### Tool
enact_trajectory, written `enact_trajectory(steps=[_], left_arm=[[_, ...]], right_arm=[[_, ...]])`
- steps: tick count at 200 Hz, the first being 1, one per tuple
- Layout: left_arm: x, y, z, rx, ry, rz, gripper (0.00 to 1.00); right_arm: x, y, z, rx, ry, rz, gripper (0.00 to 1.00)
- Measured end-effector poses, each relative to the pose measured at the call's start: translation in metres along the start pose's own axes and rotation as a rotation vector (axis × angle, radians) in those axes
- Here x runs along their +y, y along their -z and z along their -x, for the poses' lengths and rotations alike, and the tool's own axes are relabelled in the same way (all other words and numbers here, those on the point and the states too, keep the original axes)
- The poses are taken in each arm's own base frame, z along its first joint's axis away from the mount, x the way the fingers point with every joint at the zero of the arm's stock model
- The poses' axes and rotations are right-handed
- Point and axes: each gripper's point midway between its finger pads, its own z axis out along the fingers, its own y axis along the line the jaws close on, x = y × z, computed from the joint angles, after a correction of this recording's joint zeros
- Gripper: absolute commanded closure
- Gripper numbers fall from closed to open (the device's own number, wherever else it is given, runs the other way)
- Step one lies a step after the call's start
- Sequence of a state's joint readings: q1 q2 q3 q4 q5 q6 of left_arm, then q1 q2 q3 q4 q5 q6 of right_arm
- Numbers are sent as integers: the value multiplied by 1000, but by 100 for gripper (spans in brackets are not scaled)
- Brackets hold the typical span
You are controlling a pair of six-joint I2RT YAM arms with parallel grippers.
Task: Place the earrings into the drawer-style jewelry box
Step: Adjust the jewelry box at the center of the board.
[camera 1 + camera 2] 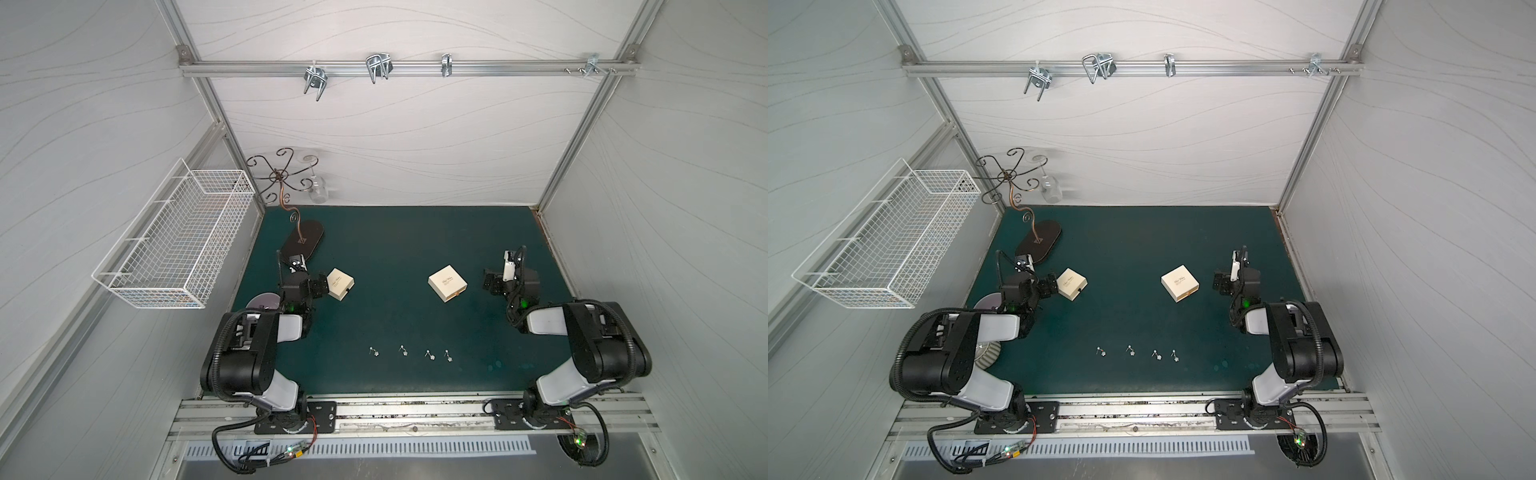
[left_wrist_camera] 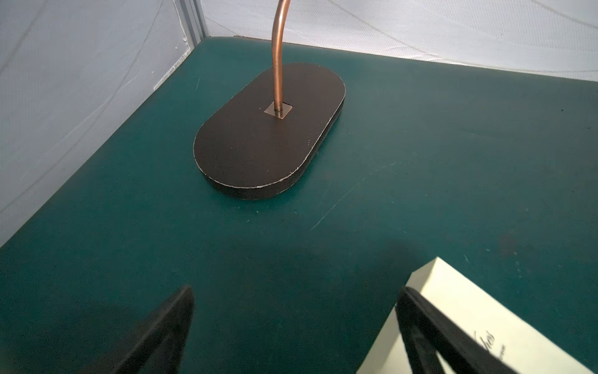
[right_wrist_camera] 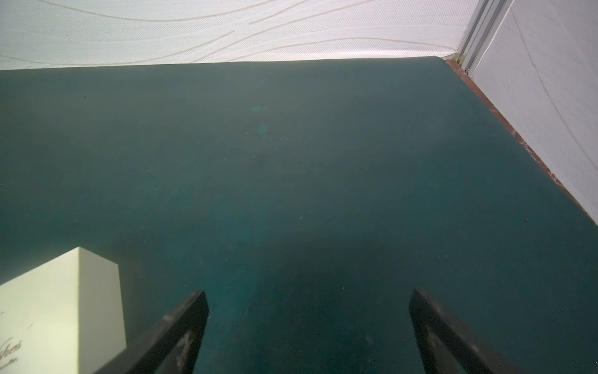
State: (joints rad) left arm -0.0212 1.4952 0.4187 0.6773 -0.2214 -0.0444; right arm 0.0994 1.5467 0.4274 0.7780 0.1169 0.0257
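Four tiny silver earrings (image 1: 403,350), each a thin post with a pale sparkly bead, are laid in a row on the green bench (image 1: 395,249). They are found well back from both claws, toward the arm bases. The left claw (image 2: 296,291) is spread wide with nothing gripped. One finger is seen at the edge of a cream box (image 2: 469,307); contact cannot be told. The right claw (image 3: 307,294) is likewise spread wide and empty, with a second cream box (image 3: 48,307) just beside it.
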Motion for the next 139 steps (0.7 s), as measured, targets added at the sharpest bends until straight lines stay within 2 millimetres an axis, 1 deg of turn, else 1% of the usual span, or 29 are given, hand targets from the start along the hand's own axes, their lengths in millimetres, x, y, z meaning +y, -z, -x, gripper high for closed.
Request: enact_trajectory(steps=[5,12,21,32,47,54,61,72,78,87,96,100,104,108,116,125,139], left_arm=[[-2,3,3,6,-12,11,0],[-7,7,13,1,-29,27,0],[-14,12,30,-10,-30,48,0],[-22,20,53,-25,-12,69,0],[-38,33,93,-58,41,70,0],[-48,39,109,-76,61,57,0],[-62,46,123,-93,69,31,0],[-86,56,136,-101,59,-14,0],[-103,62,139,-95,49,-54,0],[-127,68,142,-79,34,-111,0],[-153,72,141,-50,22,-175,0],[-162,74,141,-37,15,-200,0],[-175,75,138,-15,10,-235,0],[-183,75,137,-2,6,-255,1],[-205,77,131,37,-3,-310,1],[-229,78,122,93,-17,-379,1],[-262,79,107,176,-29,-468,2]], right_arm=[[-1,1,0,13,0,-4,1],[-2,4,5,24,-3,-9,1],[-3,6,17,34,-11,-21,1],[-6,10,44,25,-44,-32,1],[-11,19,87,-12,-123,-37,1],[-14,25,105,-23,-172,-37,1],[-16,32,120,-26,-236,-28,1],[-19,40,134,-8,-326,1,1],[-18,43,138,12,-369,28,1],[-15,47,140,48,-425,70,2],[-9,49,133,99,-467,111,3],[-5,50,128,127,-486,133,4],[1,52,122,159,-504,155,5],[5,53,117,186,-519,174,6],[16,57,103,253,-556,216,7],[28,61,88,320,-589,253,9],[43,67,65,416,-630,294,10]])
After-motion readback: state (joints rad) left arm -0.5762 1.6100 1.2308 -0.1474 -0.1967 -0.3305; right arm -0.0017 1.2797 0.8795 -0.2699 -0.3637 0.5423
